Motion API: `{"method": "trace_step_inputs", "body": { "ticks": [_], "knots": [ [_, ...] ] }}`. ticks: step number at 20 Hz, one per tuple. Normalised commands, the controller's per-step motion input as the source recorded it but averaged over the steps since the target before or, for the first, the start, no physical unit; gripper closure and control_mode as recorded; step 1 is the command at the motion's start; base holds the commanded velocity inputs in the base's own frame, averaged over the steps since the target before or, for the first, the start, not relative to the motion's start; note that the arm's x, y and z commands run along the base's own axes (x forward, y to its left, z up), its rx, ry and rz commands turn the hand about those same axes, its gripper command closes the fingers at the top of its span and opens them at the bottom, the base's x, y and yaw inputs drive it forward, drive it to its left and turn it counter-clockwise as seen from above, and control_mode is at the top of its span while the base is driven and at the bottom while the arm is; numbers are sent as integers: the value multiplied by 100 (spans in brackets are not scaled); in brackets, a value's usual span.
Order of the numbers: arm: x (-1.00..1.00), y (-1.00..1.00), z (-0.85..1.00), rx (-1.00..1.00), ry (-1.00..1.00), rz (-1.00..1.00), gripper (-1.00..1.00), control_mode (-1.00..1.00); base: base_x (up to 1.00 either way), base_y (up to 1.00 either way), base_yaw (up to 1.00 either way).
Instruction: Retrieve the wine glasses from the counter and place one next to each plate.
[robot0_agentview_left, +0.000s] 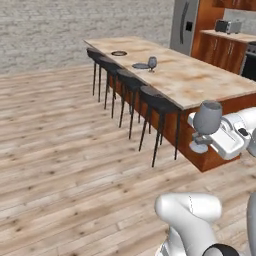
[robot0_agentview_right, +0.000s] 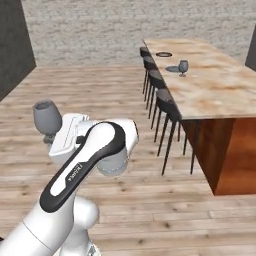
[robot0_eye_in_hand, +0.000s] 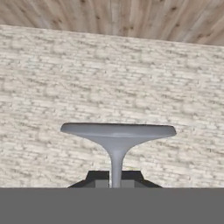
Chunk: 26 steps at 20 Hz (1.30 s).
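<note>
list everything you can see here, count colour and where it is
wine glass: one, grey, held by its stem in the claw, off the island's near end
wine glass on island: one, grey, upright beside the nearer plate
plates: two, dark grey, along the island's stool-side edge
island: one, beige top, reddish-brown base
stools: four, black, along the island
fridge: one, grey, behind the island
toaster: one, grey, on the back counter
claw: one, dark tips, shut on the glass stem
</note>
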Motion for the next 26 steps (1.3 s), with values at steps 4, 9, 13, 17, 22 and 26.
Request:
{"method": "trace_step_inputs", "body": {
  "ticks": [4, 9, 13, 17, 22, 26],
  "knots": [
    [0, 0, 0, 0, 0, 0, 100, 100, 100, 100, -6],
    [0, 0, 0, 0, 0, 0, 100, 100, 100, 100, -10],
    [0, 0, 0, 0, 0, 0, 100, 100, 100, 100, -12],
    [0, 0, 0, 0, 0, 0, 100, 100, 100, 99, -13],
    [0, 0, 0, 0, 0, 0, 100, 100, 100, 84, -20],
    [0, 0, 0, 0, 0, 0, 100, 100, 100, 87, -24]
  ]
}}
